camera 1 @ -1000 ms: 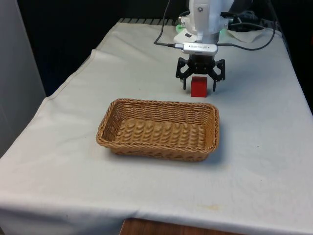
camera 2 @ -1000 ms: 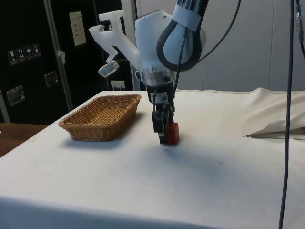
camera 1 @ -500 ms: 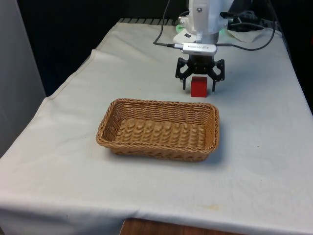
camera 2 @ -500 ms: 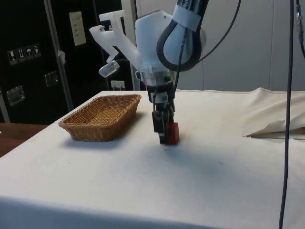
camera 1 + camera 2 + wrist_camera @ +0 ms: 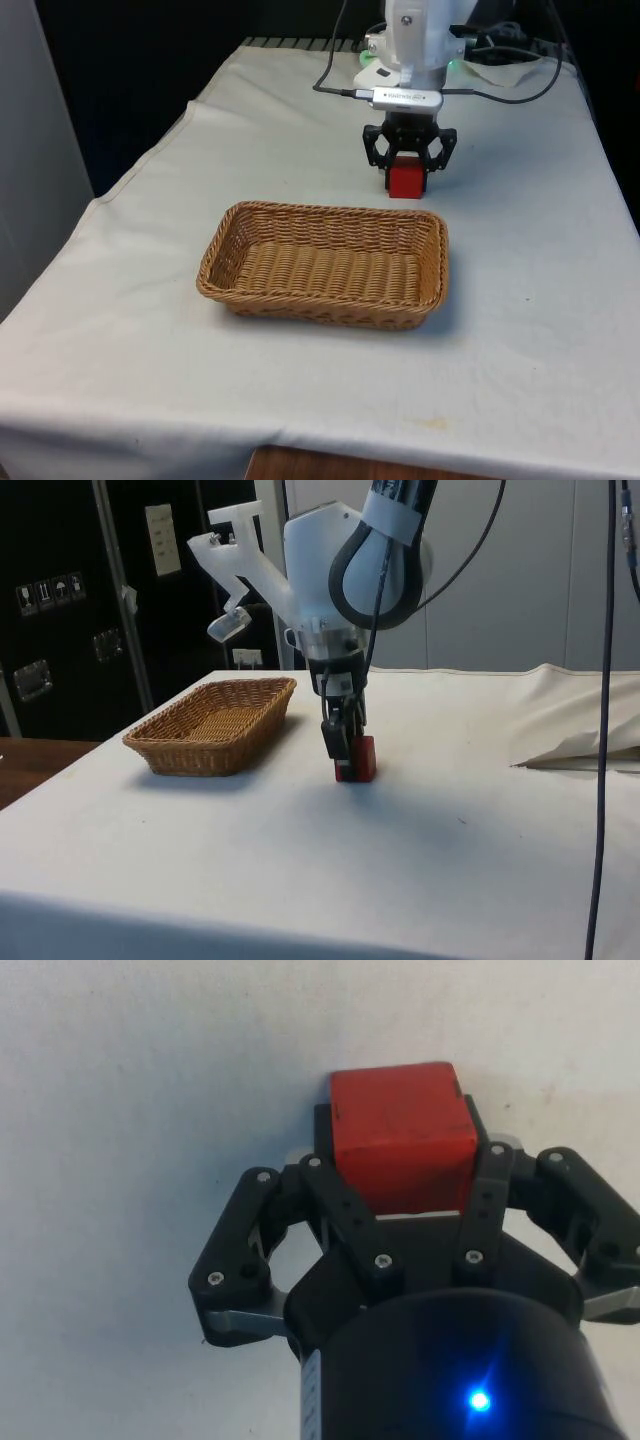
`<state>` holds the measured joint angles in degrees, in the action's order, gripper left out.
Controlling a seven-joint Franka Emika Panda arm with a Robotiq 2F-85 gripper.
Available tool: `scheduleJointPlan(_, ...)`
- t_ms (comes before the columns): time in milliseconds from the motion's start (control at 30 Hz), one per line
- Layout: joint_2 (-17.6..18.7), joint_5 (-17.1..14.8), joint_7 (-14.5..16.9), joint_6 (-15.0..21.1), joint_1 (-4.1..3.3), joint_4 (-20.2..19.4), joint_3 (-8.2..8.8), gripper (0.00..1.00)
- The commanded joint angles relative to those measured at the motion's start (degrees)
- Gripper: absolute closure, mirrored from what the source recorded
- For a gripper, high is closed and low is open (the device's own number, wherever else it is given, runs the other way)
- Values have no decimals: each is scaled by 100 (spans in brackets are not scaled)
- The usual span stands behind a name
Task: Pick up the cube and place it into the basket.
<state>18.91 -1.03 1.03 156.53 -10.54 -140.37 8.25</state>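
Observation:
The red cube (image 5: 405, 181) rests on the white cloth just beyond the far long side of the wicker basket (image 5: 322, 306). My black gripper (image 5: 406, 186) points straight down over the cube, its two fingers pressed against opposite sides, shut on it. In the wrist view the cube (image 5: 400, 1140) sits squarely between the fingers of the gripper (image 5: 400, 1175), its top face showing. In the side view the cube (image 5: 361, 758) stands on the table a short way from the basket (image 5: 215, 750), with the gripper (image 5: 345, 765) around it.
Black cables (image 5: 500, 95) trail over the cloth at the table's far end. A fold of cloth (image 5: 580, 750) rises at the side view's right. The table drops off at the front view's left edge (image 5: 140, 170).
The fingers, spread wide on either side of the cube in the earlier frames, have closed onto its sides. The cube and the arm stay in place.

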Motion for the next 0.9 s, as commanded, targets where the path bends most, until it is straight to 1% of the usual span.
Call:
scheduleJointPlan(0,6,-11,23,11,17,0,-6,99)
scheduleJointPlan(233,0,-6,11,0,11,0,6,99)
scheduleJointPlan(300,0,0,0,0,0,0,6,99)
scheduleJointPlan(600,-138,17,6,-92,0,-17,23,99)
scheduleJointPlan(633,-103,0,0,-63,0,6,17,99)
scheduleJointPlan(667,-178,17,11,-126,6,-17,29,99)
scheduleJointPlan(867,-309,17,23,-264,0,-11,57,99)
